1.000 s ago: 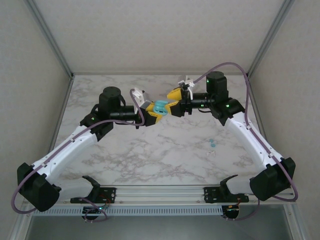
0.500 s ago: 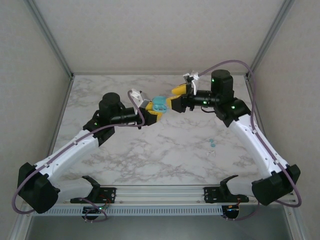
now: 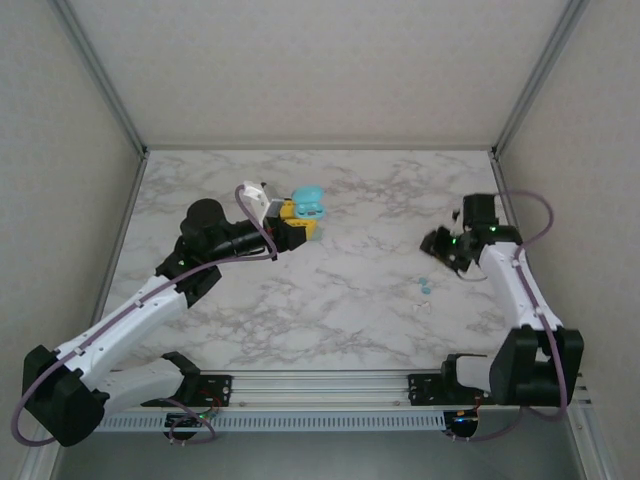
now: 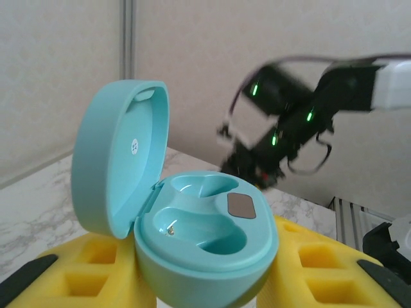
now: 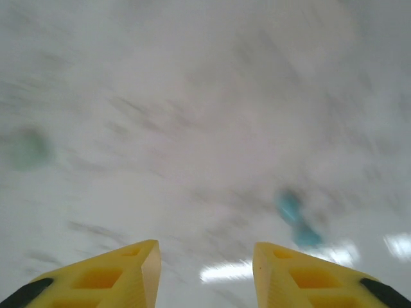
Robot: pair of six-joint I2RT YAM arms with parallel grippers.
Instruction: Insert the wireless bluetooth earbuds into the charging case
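Teal charging case (image 4: 205,244) sits clamped in your left gripper (image 3: 298,218), lid up, both wells empty. Your right gripper (image 5: 204,256) hangs with fingers apart, holding nothing; the two earbuds (image 3: 425,286) lie nearby on the marble table (image 3: 330,310).

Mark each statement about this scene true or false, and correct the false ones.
1. The case has its lid open. True.
2. Both earbuds sit inside the case. False: its wells are empty, and the earbuds lie on the table.
3. The left tool holds the case. True.
4. The right tool grips an earbud. False: its jaws stand apart with nothing between them.
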